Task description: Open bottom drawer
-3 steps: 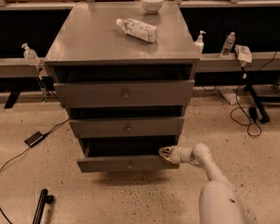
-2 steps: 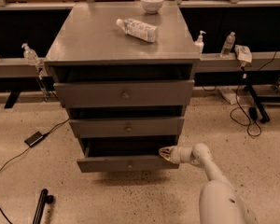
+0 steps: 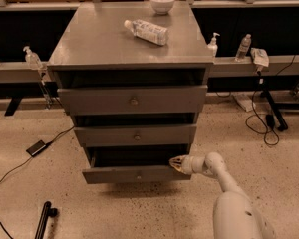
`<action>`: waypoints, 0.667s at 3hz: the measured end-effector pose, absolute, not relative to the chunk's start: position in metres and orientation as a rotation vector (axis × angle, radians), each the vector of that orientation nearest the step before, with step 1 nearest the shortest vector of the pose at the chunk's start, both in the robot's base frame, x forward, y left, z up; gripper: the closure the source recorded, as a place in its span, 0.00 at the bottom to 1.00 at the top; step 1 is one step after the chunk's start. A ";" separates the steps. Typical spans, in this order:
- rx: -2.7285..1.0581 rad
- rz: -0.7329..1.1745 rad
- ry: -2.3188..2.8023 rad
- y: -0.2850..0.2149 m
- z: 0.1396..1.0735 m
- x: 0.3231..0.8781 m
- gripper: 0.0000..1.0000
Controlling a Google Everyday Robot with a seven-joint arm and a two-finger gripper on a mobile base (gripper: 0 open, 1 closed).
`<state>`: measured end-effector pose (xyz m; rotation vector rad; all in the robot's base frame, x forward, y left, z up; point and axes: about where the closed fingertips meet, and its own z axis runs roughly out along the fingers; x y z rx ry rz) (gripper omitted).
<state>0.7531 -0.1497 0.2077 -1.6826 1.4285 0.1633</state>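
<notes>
The bottom drawer (image 3: pixel 137 174) is the lowest, shortest grey front of the metal cabinet (image 3: pixel 114 39), with a small round centre knob (image 3: pixel 138 176). It stands pulled out a little further than the two drawers above, with a dark gap behind its front. My gripper (image 3: pixel 175 163) is at the right end of that front, at its top edge. The white arm (image 3: pixel 229 193) comes in from the lower right.
A plastic bottle (image 3: pixel 147 31) lies on the cabinet top, with a white bowl (image 3: pixel 162 3) behind it. Dispenser bottles (image 3: pixel 213 45) stand on rails either side. Cables (image 3: pixel 261 128) and a black adapter (image 3: pixel 37 148) lie on the floor; a black object (image 3: pixel 44 218) is at lower left.
</notes>
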 end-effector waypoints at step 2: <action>-1.791 0.086 1.329 -0.124 0.235 0.764 0.00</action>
